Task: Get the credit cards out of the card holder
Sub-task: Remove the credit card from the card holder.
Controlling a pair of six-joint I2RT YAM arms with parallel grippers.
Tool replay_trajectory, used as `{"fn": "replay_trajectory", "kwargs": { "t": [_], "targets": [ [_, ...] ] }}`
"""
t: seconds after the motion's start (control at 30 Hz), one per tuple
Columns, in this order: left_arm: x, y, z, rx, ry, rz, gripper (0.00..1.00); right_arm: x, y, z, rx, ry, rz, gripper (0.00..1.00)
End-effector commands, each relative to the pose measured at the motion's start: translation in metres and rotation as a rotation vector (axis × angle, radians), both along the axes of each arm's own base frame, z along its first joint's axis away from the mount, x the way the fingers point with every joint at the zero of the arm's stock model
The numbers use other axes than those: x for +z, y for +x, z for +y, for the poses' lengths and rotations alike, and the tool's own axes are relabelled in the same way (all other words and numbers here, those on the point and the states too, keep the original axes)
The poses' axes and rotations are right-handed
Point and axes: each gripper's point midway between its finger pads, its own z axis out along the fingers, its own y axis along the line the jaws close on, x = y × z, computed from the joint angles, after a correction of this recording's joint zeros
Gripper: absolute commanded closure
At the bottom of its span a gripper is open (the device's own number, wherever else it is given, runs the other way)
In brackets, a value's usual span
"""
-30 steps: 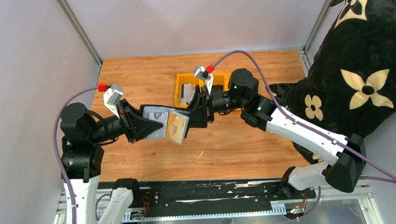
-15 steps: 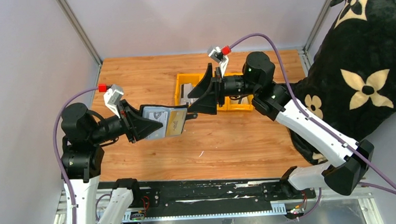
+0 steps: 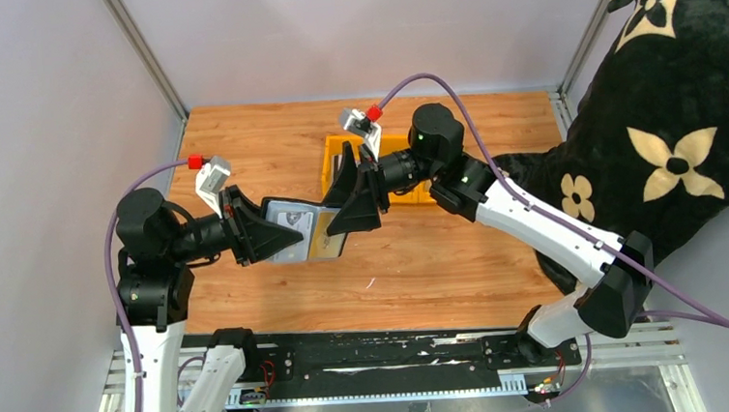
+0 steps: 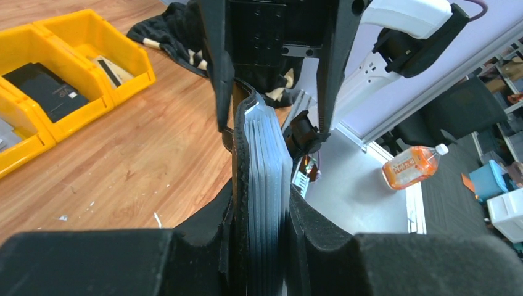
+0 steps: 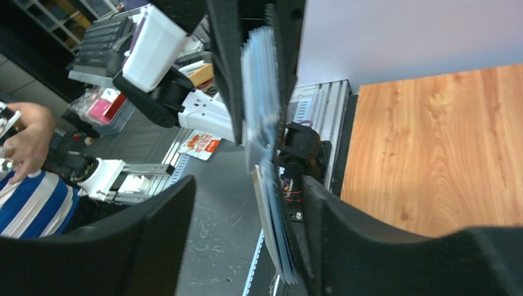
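Observation:
My left gripper (image 3: 281, 239) is shut on the black card holder (image 4: 239, 154) and holds it above the table, open end towards the right arm. A stack of several pale blue plastic card sleeves sits in it, seen edge-on in the left wrist view (image 4: 269, 179). My right gripper (image 3: 349, 199) is open, with its fingers on either side of the sleeves' far end. In the right wrist view the sleeves (image 5: 271, 216) lie close against the right finger (image 5: 345, 246), with a wide gap to the left finger (image 5: 154, 246).
Yellow bins (image 4: 61, 68) stand on the wooden table (image 3: 442, 259) behind the right gripper; one holds a chunky black item (image 4: 43, 89). A black blanket with cream flowers (image 3: 665, 127) is heaped at the right edge.
Half a second ago my right gripper was up over the yellow bins. It has swung back left and down and now straddles the sleeves' end. The left gripper has kept holding the holder.

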Motion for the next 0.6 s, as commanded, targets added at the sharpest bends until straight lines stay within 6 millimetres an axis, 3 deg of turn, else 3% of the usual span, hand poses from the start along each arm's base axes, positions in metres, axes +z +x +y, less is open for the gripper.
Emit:
{"fn": "replay_trajectory", "kwargs": {
  "t": [0.0,0.2,0.3,0.43,0.5,0.57],
  "targets": [
    [0.006,-0.004,-0.002,-0.040,-0.015,-0.012,0.96,0.009,-0.027,-0.001,0.135,0.049,-0.030,0.38],
    [0.003,0.002,-0.003,-0.042,-0.024,0.043,0.92,-0.002,-0.025,0.005,0.138,0.003,0.030,0.79],
    [0.002,0.006,-0.002,-0.016,-0.024,0.059,0.81,-0.006,-0.023,0.006,0.119,-0.014,0.047,0.95],
    [0.006,0.006,-0.002,-0.004,-0.036,0.074,0.51,-0.004,-0.022,0.003,0.075,0.005,0.038,1.00],
    [0.007,0.002,-0.003,-0.013,-0.049,0.089,0.44,0.000,-0.022,0.000,0.056,0.030,0.031,1.00],
    [0.005,0.000,-0.004,-0.024,-0.058,0.096,0.43,0.004,-0.021,-0.001,0.045,0.047,0.030,1.00]
  ]
}}
